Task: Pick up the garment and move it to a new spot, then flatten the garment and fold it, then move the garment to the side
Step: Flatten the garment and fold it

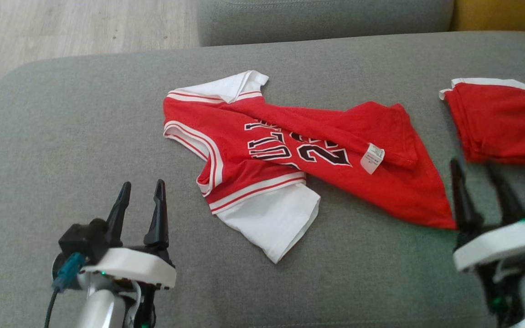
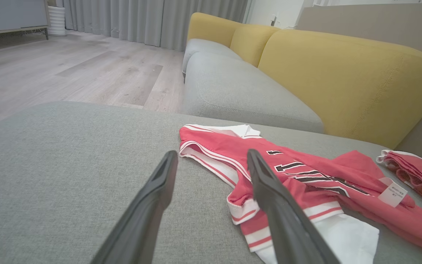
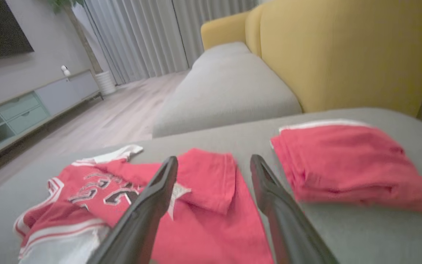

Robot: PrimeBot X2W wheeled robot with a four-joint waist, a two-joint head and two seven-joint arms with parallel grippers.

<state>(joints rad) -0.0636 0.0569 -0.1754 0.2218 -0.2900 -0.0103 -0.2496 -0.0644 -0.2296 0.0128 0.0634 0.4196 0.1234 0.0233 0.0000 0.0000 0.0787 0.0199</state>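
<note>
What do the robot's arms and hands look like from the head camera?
Each hand has two long, tapered black fingers on a white wrist housing. The left hand carries a black block with a teal plug and dark cable, above a silvery forearm. The right hand looks alike, though blurred.

Folded red cloth [image 1: 504, 123] on grey sofa [image 1: 62, 136]; yellow backrest [image 2: 343, 73]; wood floor [image 2: 68, 73].
</note>
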